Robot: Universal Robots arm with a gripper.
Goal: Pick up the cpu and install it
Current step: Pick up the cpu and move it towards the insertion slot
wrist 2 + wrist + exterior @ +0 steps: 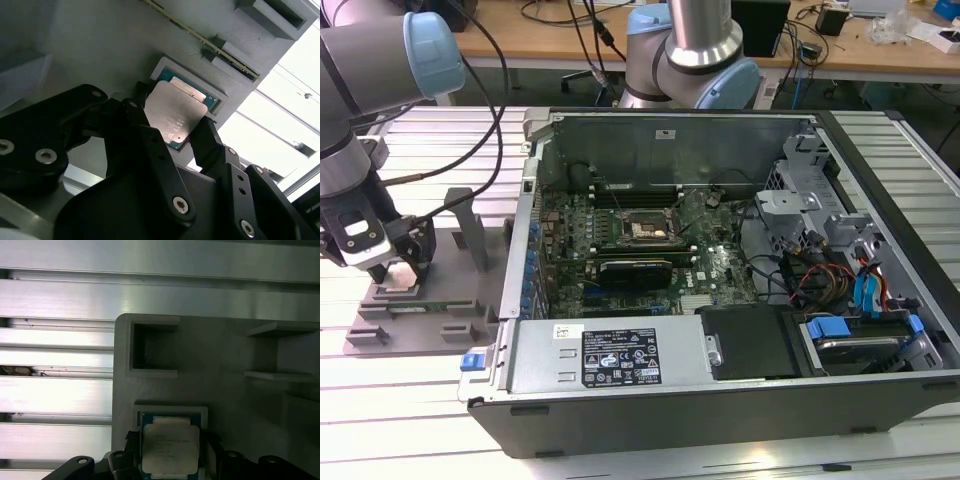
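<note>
The cpu (175,117), a flat square chip with a silvery top and a green edge, sits between my black fingers (136,107) just over a square pocket of the grey plastic tray (100,50). My gripper (172,122) is shut on it, one finger on each of two opposite edges. The first wrist view has the cpu (170,447) in front of the pocket's pale rim, on the tray (225,390). In the exterior view my gripper (395,268) stands low over the tray (420,320) at that view's left. The black socket (645,228) lies open on the motherboard inside the computer case (620,360).
The case lies on its side with its metal walls standing up around the motherboard. Cables, a drive cage (800,200) and blue clips (825,328) fill its right part. A second robot arm (690,50) stands behind the case. The tray has raised blocks (460,225).
</note>
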